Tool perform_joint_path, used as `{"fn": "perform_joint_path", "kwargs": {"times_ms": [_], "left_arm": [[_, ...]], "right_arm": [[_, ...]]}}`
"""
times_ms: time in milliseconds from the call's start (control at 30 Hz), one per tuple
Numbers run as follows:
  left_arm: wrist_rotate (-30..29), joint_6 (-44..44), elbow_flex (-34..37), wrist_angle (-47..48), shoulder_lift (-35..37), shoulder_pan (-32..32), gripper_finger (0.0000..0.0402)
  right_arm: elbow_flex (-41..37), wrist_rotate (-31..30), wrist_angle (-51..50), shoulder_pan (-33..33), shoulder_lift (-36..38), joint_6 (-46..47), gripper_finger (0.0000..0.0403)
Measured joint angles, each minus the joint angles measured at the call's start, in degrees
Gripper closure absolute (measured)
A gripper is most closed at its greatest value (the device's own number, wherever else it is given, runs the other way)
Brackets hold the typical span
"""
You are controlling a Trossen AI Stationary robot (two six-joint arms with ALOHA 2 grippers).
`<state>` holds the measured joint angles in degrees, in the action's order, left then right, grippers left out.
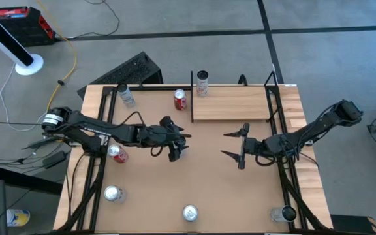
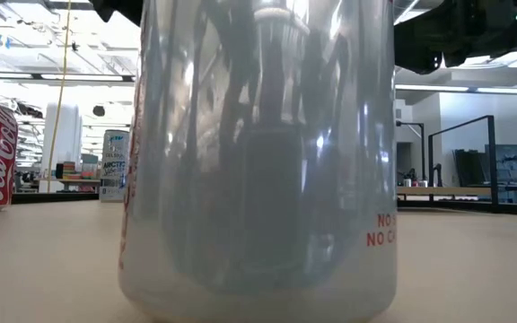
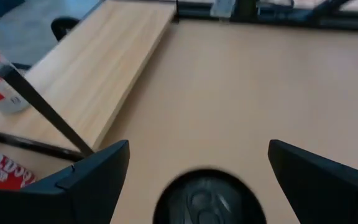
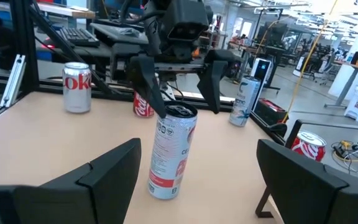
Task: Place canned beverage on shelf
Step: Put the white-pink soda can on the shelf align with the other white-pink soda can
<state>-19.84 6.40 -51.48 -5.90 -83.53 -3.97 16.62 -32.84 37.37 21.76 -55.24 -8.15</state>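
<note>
At tabletop centre, left gripper (image 1: 177,144) spread wide above tall slim silver-and-red can (image 4: 171,151), not touching, right gripper (image 1: 235,147) also spread, empty, pale wood-grain plank shelf (image 1: 234,104) beyond.

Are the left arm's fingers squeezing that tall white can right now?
No. Seen from the right wrist, the left gripper hangs open over the white can, its fingers apart on either side of the top.

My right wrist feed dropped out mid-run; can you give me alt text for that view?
The left pincer hangs open just above a tall slim white can standing upright on the tabletop, its fingers straddling the can's top. The right pincer is open in the foreground, and more cans stand behind.
</note>
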Motion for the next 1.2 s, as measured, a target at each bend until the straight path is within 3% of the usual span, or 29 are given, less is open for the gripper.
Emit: {"fn": "perform_joint_path", "kwargs": {"times_ms": [800, 1000, 1200], "left_arm": [[3.1, 1.8, 0.0, 6.0, 0.0, -0.7, 0.0037], [3.7, 0.6, 0.0, 6.5, 0.0, -1.3, 0.0066], [7.2, -0.9, 0.0, 6.4, 0.1, -1.3, 0.0131]], "right_arm": [[0.0, 0.0, -0.5, 0.0, 0.0, 0.2, 0.0058], [0.0, 0.0, -0.6, 0.0, 0.0, 0.3, 0.0058], [0.0, 0.0, -0.6, 0.0, 0.0, 0.9, 0.0058]]}}
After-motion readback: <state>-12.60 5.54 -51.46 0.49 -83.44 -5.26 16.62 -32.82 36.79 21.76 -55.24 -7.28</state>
